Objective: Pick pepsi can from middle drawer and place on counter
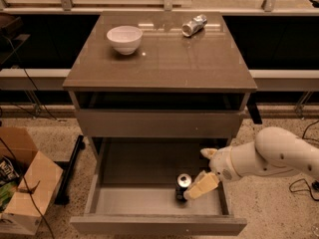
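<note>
The pepsi can (182, 187), dark with a silver top, stands upright in the open middle drawer (158, 225), near its front right. My gripper (197, 175) reaches into the drawer from the right on a white arm and is open. Its nearer cream finger (201, 185) is right beside the can's right side; I cannot tell if it touches. The other finger (208, 153) is further back, apart from the can. The counter (159, 59) is the glossy grey-brown top above the drawer.
A white bowl (124, 38) sits at the counter's back left. A shiny silver can (194, 25) lies on its side at the back right. A cardboard box (24, 183) stands on the floor to the left. Cables lie on the floor at right.
</note>
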`<state>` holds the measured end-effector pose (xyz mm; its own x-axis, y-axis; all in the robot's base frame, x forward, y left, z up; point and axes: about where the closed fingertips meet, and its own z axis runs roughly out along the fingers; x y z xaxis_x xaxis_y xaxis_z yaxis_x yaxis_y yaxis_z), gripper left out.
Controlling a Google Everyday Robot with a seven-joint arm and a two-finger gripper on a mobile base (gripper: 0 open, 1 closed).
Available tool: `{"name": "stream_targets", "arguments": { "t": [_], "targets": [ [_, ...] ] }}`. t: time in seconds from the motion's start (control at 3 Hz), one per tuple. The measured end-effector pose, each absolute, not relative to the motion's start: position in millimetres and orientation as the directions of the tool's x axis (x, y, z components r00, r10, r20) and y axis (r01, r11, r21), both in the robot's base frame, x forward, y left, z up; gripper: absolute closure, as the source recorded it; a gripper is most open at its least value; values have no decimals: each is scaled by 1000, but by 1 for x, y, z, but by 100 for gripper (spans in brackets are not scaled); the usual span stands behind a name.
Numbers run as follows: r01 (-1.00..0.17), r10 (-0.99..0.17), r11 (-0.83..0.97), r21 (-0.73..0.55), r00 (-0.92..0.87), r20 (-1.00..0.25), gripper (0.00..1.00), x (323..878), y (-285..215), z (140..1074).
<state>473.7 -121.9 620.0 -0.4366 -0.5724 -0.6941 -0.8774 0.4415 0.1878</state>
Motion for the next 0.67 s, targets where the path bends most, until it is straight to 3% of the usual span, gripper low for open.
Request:
{"name": "stream_targets", "arguments": {
  "t": [0.67],
  "targets": [
    [-860,-598,454,232,-487,-636,0,473,-113,585]
  ]
}}
